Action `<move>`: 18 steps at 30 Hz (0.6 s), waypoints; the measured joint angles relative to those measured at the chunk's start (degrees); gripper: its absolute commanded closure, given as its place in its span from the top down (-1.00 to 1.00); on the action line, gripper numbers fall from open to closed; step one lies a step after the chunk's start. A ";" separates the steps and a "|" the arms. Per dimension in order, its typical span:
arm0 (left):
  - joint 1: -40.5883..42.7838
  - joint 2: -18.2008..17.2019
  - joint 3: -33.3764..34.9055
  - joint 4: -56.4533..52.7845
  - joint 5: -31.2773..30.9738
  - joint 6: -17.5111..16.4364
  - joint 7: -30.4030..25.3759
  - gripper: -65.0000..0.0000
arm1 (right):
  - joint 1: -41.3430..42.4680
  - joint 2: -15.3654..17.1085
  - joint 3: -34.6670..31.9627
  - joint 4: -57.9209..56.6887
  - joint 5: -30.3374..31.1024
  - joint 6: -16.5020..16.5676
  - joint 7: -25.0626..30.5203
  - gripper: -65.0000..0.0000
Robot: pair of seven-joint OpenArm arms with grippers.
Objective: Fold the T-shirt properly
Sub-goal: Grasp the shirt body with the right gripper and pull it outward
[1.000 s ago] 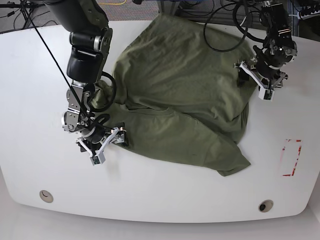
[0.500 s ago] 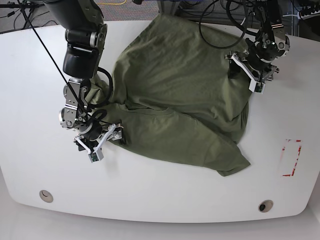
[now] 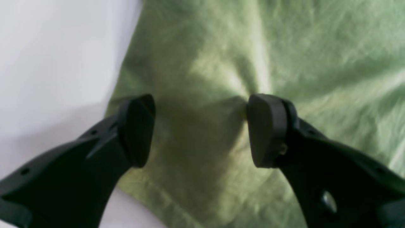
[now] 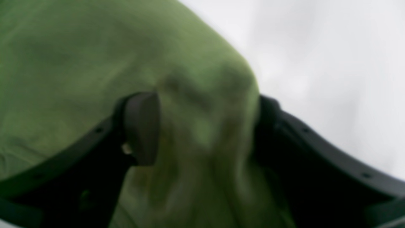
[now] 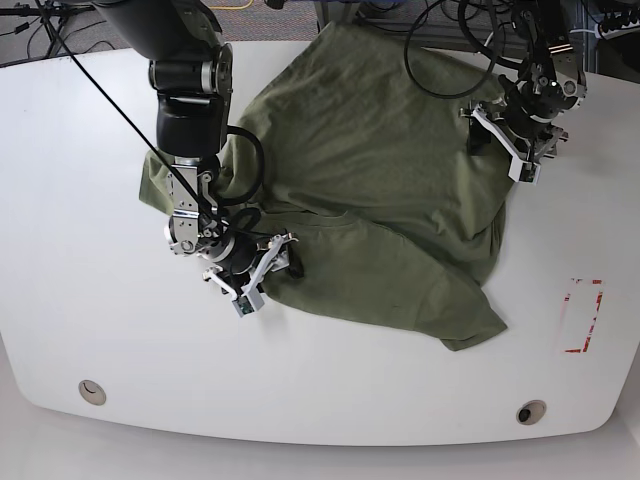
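Observation:
The olive-green T-shirt (image 5: 370, 160) lies wrinkled and partly folded over itself across the white table (image 5: 80, 300). On the base view's left, my right gripper (image 5: 272, 272) sits low at the shirt's front-left edge. In the right wrist view, the right gripper (image 4: 202, 126) stands open, and a raised hump of T-shirt (image 4: 79, 57) fills the gap and drapes over one finger. My left gripper (image 5: 495, 145) is at the shirt's right edge. In the left wrist view, the left gripper (image 3: 201, 129) stands part open well above the T-shirt (image 3: 284, 47) near its hem, holding nothing.
A red-outlined rectangular mark (image 5: 583, 315) is on the table at the right. Two round holes (image 5: 92, 391) (image 5: 531, 411) sit near the front edge. Black cables (image 5: 450, 50) hang over the shirt's far right part. Bare table (image 3: 57, 47) (image 4: 332, 47) borders the cloth.
My right gripper slid to the right onto the shirt's front-left edge, and cloth now bulges between its jaws. A sleeve now shows at the far left. The left gripper stayed at the right edge.

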 measured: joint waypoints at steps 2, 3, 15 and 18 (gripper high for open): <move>-0.13 -0.04 -0.02 0.04 -0.02 -0.02 -0.02 0.31 | 0.13 -0.20 0.00 -0.61 0.02 -0.02 0.33 0.18; -0.28 -0.09 -0.13 0.04 0.02 0.00 -0.02 0.31 | 0.13 -0.20 0.02 -0.87 0.11 -0.07 0.55 0.25; -0.70 0.04 0.15 0.07 0.02 0.00 0.02 0.31 | -0.59 1.55 1.53 -0.48 0.98 0.57 1.33 -0.21; -0.59 0.04 0.24 0.07 0.02 0.00 0.00 0.31 | -0.59 1.75 1.49 -0.44 0.83 0.13 1.09 -0.54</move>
